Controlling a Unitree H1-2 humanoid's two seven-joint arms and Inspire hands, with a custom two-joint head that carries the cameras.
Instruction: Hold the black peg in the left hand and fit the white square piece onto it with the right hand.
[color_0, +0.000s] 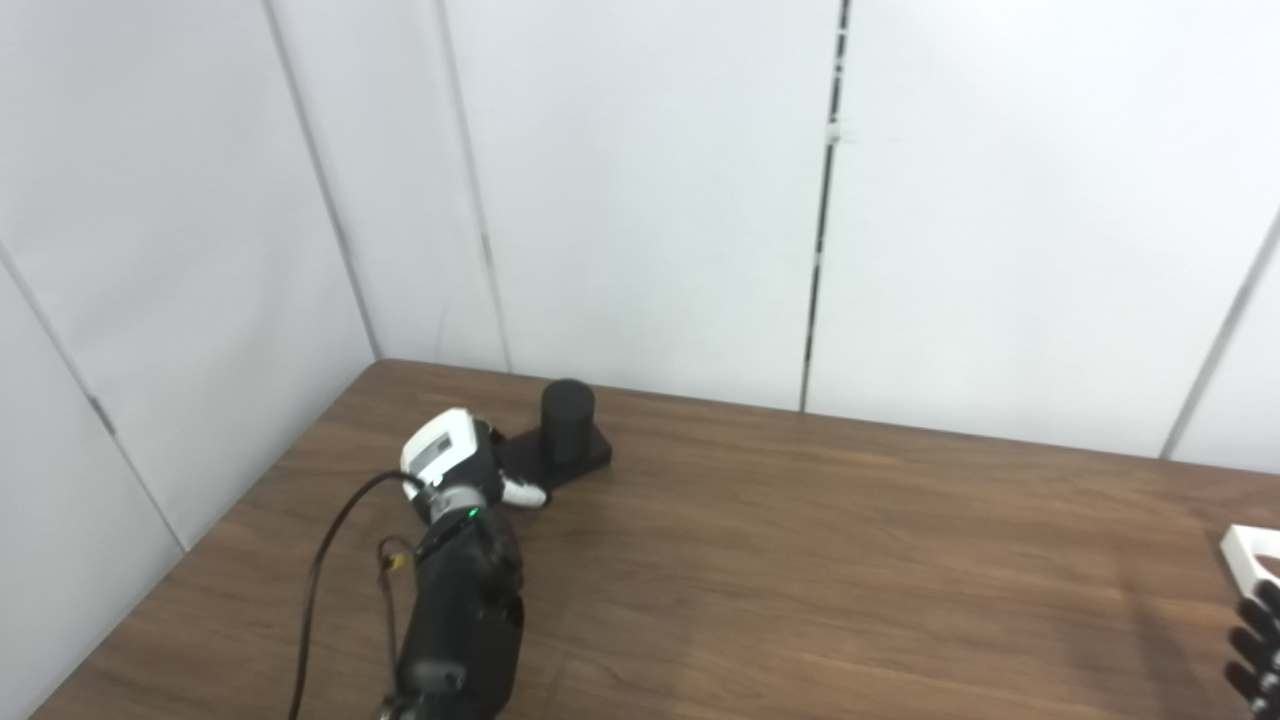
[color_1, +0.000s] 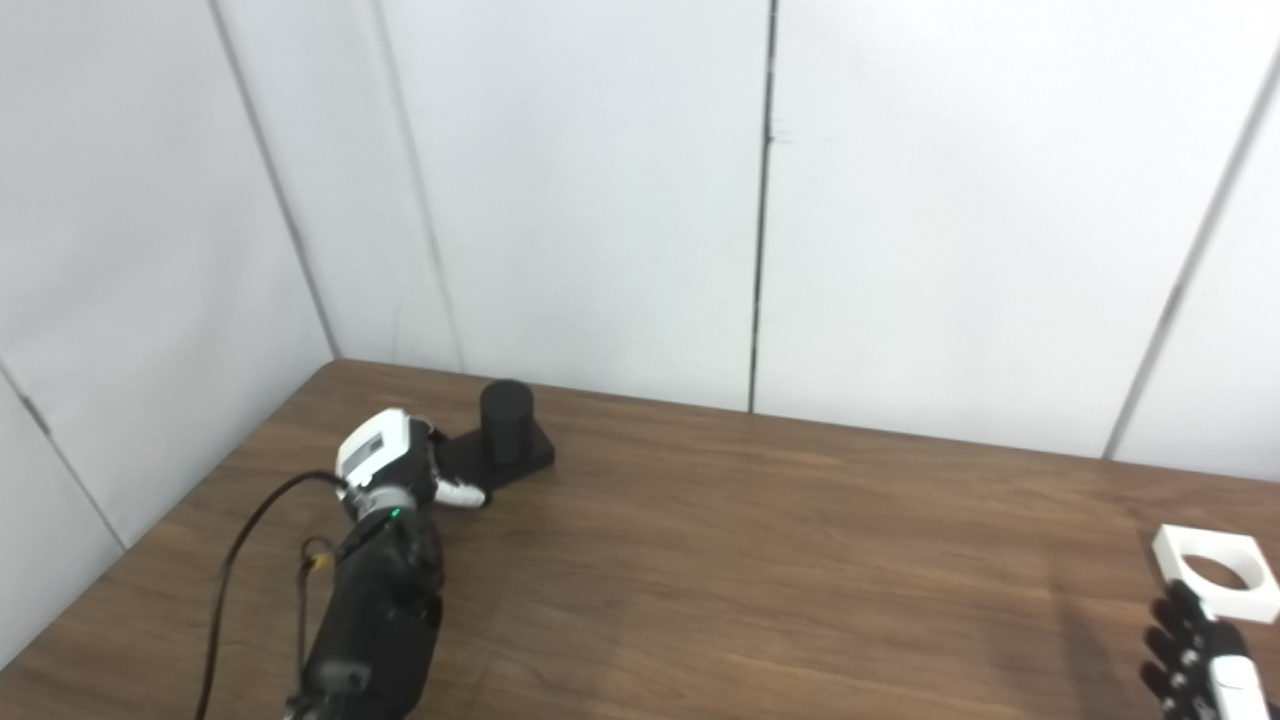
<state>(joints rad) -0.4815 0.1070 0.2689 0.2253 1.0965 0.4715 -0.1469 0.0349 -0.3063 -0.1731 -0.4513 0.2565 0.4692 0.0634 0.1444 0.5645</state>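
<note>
At the table's (color_1: 760, 560) far left the left hand (color_1: 395, 462) reaches against the flat base of the upright black peg (color_1: 506, 407) (whether its fingers actually clasp it cannot be told), while far right the white square piece (color_1: 1216, 585) lies flat, just beyond the right hand's (color_1: 1200, 655) spread fingers.

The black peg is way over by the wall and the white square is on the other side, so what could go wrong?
1. The left hand is at the edge of the black peg's flat base, so a clumsy grip might push or tip it.
2. The white square lies far right; the right hand could nudge it out of place.
</note>
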